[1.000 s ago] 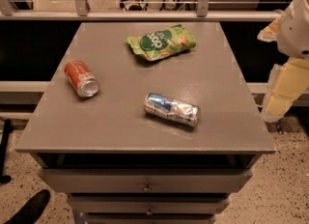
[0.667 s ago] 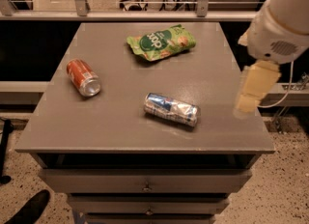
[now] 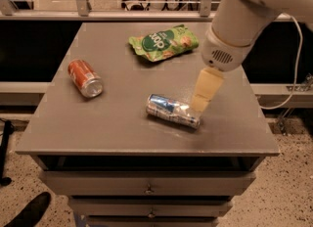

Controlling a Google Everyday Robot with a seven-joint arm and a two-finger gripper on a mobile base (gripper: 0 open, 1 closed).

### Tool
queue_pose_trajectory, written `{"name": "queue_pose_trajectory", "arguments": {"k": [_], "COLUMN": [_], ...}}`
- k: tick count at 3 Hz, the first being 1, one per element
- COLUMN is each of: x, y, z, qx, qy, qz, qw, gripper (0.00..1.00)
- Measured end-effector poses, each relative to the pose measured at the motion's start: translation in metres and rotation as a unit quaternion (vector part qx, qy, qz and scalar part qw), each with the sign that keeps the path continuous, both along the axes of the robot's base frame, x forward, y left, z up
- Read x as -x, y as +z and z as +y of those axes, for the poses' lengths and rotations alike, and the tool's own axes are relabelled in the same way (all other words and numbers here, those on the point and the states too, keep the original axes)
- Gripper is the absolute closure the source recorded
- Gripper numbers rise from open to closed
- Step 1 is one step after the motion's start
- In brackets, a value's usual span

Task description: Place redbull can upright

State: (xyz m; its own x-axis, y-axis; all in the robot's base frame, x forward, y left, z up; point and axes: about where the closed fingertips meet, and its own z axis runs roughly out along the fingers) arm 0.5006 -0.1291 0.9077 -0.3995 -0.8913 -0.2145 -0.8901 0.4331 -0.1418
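The redbull can [image 3: 172,111], slim, dented, silver and blue, lies on its side on the grey table [image 3: 112,128], right of the middle and near the front. Its silver top points to the right. My gripper [image 3: 200,103] hangs down from the white arm [image 3: 234,20] at the upper right. Its cream tip is just above and behind the can's right end, very close to it. I cannot tell whether it touches the can.
An orange-red soda can [image 3: 85,78] lies on its side at the left. A green snack bag [image 3: 164,41] lies flat at the back. Drawers [image 3: 146,188] sit under the tabletop. A dark shoe [image 3: 29,210] is on the floor at lower left.
My arm has swung in from the right edge over the table, and the gripper has come down towards the right end of the redbull can. The orange-red can has rolled slightly to the right; the redbull can and bag have not moved.
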Motion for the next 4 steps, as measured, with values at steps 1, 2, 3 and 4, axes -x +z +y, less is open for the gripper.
{"name": "queue_pose_trajectory", "arguments": {"k": [1, 2, 3, 4], "x": [-0.011, -0.015, -0.010, -0.007], "y": [-0.023, -0.043, -0.059, -0.068], "z": [0.030, 0.062, 0.093, 0.098], "qx": [-0.019, -0.044, -0.063, -0.062], "qy": [-0.030, -0.049, -0.057, -0.060], "qz": [0.019, 0.031, 0.020, 0.023], "qw": [0.9992, 0.9973, 0.9962, 0.9960], "gripper": [0.00, 0.00, 0.00, 0.00]}}
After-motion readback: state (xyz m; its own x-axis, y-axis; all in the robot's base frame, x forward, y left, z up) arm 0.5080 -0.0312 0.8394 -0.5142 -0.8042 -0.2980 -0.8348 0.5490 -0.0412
